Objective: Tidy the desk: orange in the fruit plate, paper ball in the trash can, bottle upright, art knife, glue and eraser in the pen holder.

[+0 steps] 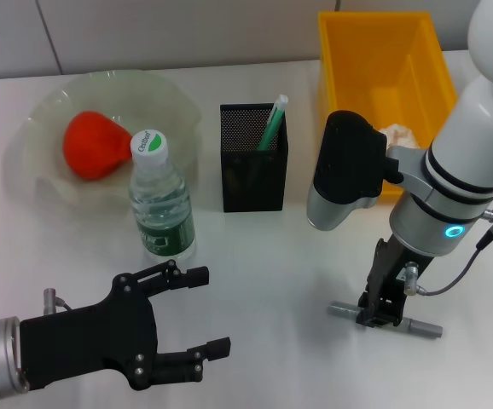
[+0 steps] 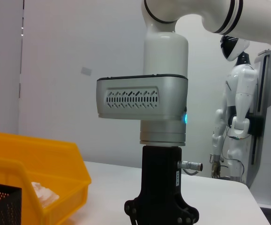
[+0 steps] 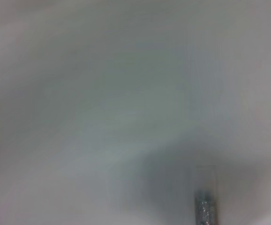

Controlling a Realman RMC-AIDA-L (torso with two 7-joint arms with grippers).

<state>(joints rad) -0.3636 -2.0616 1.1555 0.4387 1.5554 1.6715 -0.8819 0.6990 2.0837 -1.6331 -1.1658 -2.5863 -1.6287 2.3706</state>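
Right claw [image 1: 381,313] closing around the knife [image 1: 386,320] lying flat on the worktop [image 1: 272,281]; a shallow, off-centre grip may let it tilt or slip on lifting. Left claw [image 1: 202,311] open, idle.

The white surface [image 1: 255,256] carries, directly under the right claw [image 1: 380,317], a grey art knife [image 1: 417,325] lying flat with its ends sticking out either side of the fingers. Beyond that claw stands a yellow trash can [image 1: 349,60], and off to its left a black mesh pen holder [image 1: 253,183]. Just beyond the left claw [image 1: 204,311] a water bottle [image 1: 161,209] stands upright, with a clear fruit plate [image 1: 42,111] farther behind it.
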